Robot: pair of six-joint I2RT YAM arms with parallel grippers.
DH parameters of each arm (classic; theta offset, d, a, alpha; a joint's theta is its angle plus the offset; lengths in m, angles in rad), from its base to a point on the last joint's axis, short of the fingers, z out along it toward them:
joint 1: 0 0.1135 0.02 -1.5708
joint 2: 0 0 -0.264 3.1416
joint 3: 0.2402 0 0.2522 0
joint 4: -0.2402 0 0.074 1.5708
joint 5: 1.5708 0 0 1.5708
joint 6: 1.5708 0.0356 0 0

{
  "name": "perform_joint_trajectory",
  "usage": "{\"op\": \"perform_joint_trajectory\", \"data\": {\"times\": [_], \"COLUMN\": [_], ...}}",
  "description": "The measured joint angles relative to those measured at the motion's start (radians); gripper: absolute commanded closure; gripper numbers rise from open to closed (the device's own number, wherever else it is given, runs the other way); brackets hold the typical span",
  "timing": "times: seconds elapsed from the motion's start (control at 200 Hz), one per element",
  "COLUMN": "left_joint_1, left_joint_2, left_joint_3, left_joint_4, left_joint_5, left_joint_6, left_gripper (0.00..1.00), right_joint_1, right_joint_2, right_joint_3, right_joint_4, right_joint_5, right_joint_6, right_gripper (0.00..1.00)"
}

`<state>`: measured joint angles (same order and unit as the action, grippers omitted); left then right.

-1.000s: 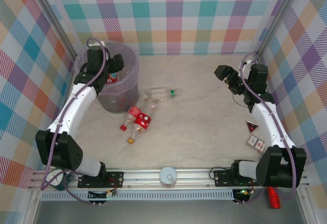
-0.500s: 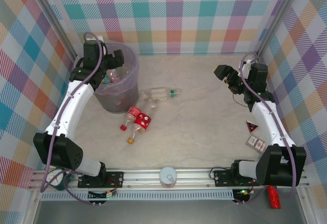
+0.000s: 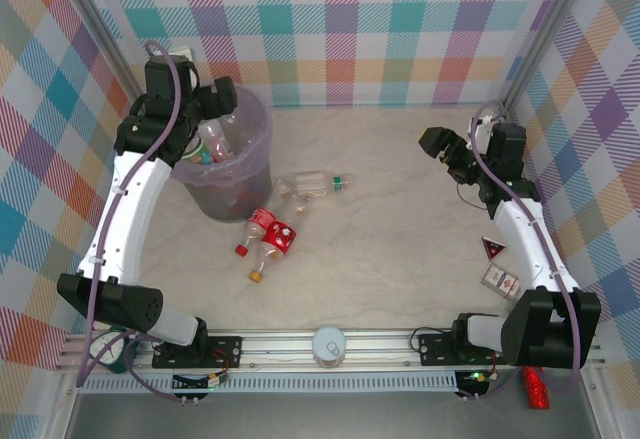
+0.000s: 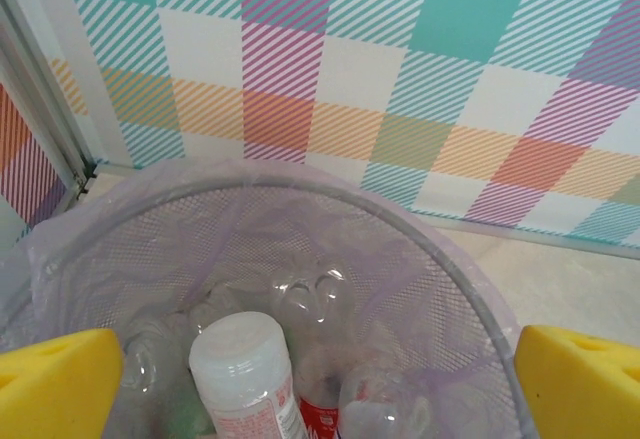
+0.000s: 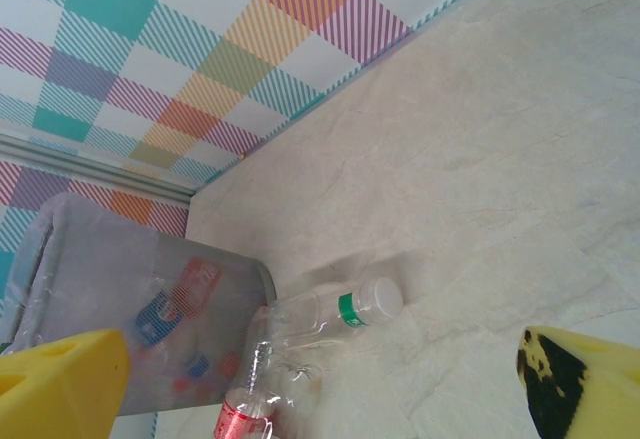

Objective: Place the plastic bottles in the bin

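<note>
Risk of snagging liner (image 4: 425, 279) when lifting left fingers (image 4: 60, 384), splayed empty over bin (image 3: 240, 191); right fingers (image 5: 60, 374) splayed empty; bottles (image 3: 281, 238) beside bin unreached.

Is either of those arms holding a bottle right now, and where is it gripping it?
Neither. The left gripper hangs open over the bin, the right gripper open above the table; both are empty.
</note>
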<state>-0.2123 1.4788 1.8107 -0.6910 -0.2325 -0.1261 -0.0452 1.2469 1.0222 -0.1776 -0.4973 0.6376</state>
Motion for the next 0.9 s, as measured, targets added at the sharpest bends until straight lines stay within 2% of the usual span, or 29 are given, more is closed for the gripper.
{"op": "perform_joint_trajectory", "data": {"times": [0.16,0.34,0.475,0.695,0.9], "left_joint_1": [-0.119,-0.351,-0.496,-0.612,-0.663], "left_joint_2": [-0.001,0.013,0.048,0.227,0.287], "left_joint_3": [0.070,0.171,0.219,0.346,0.260], "left_joint_4": [-0.031,-0.071,-0.084,-0.217,-0.301], "left_joint_5": [-0.066,-0.166,-0.189,-0.196,-0.195], "left_joint_6": [0.039,0.089,0.097,0.079,0.005], "left_gripper": [0.03,0.04,0.05,0.05,0.05], "right_joint_1": [0.000,0.000,0.000,-0.003,-0.032], "right_joint_2": [0.000,0.000,-0.019,-0.075,-0.108], "right_joint_3": [0.000,0.000,0.000,-0.001,-0.022], "right_joint_4": [-0.001,-0.001,-0.003,-0.003,0.002], "right_joint_5": [-0.003,-0.009,0.006,0.053,0.089], "right_joint_6": [-0.003,-0.002,-0.002,-0.002,-0.002], "right_gripper": [0.01,0.01,0.01,0.01,0.01]}}
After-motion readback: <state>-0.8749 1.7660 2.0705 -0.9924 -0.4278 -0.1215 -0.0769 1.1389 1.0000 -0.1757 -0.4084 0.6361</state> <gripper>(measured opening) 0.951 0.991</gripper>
